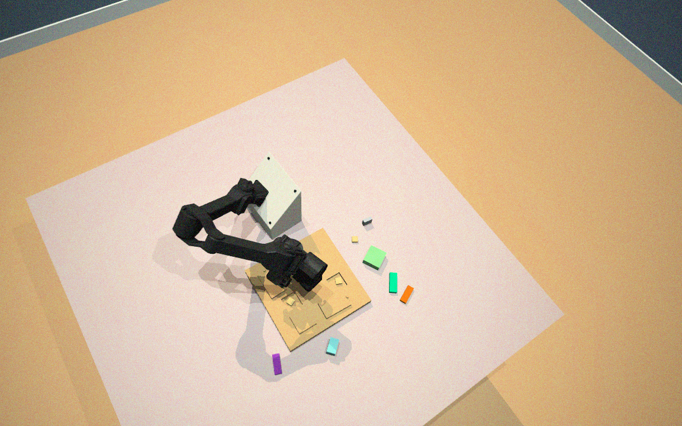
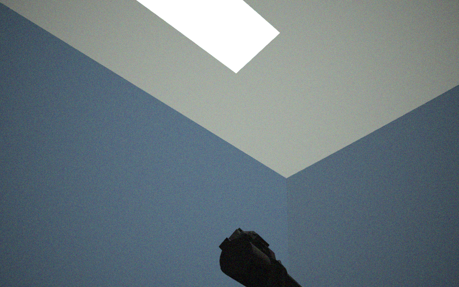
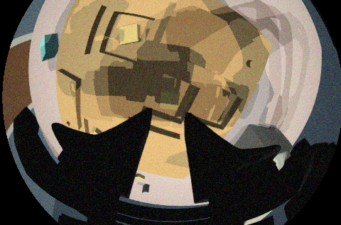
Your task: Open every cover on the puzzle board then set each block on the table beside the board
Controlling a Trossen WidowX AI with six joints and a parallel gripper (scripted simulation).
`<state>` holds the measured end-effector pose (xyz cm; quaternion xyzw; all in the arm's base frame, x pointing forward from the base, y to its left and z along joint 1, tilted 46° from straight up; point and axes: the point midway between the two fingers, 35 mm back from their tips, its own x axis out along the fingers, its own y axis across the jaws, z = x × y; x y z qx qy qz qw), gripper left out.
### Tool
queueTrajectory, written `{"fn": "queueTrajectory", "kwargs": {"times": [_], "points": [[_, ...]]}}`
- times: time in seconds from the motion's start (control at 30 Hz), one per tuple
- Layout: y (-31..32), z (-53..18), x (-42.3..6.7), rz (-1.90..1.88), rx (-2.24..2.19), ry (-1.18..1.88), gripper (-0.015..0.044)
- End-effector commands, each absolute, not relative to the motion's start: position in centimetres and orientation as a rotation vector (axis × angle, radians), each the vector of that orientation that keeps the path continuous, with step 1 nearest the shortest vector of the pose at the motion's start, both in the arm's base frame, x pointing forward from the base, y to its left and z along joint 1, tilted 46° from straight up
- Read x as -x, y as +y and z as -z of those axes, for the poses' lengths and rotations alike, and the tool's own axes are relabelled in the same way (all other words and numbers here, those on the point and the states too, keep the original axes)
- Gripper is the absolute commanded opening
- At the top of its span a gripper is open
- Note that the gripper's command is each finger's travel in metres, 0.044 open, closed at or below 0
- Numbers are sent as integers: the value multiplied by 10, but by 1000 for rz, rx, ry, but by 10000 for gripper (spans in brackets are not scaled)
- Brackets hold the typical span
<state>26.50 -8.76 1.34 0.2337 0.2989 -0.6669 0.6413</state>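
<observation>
The tool (image 3: 167, 118) hangs over the puzzle board (image 3: 190, 22) with its two dark fingers parted to a moderate gap, about a third of the way open. Bare board surface shows between them; they hold nothing, and whether the tips touch the board cannot be told.

From the top view the puzzle board (image 1: 351, 299) lies on the pale bench (image 1: 121, 222) just in front of the arm's grey pedestal (image 1: 280, 185), and the wrist hides the board's middle. Blocks rest on the bench off the board: a light green square (image 1: 374, 257), a green bar (image 1: 392, 282), an orange bar (image 1: 406, 294), a cyan block (image 1: 332, 346), a purple bar (image 1: 276, 364), a small yellow cube (image 1: 354, 239) and a small grey cube (image 1: 367, 221).

Only the wrist view shows the finger gap and the dark-edged well outlines beneath. The exterior view shows only blue walls, the ceiling light (image 2: 209, 32) and the arm's elbow (image 2: 249, 260).
</observation>
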Motion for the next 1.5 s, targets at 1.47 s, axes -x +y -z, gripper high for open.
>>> {"fn": "queueTrajectory", "kwargs": {"times": [1.47], "points": [[-105, 3, -263, 1515, -522, 686, 144]]}}
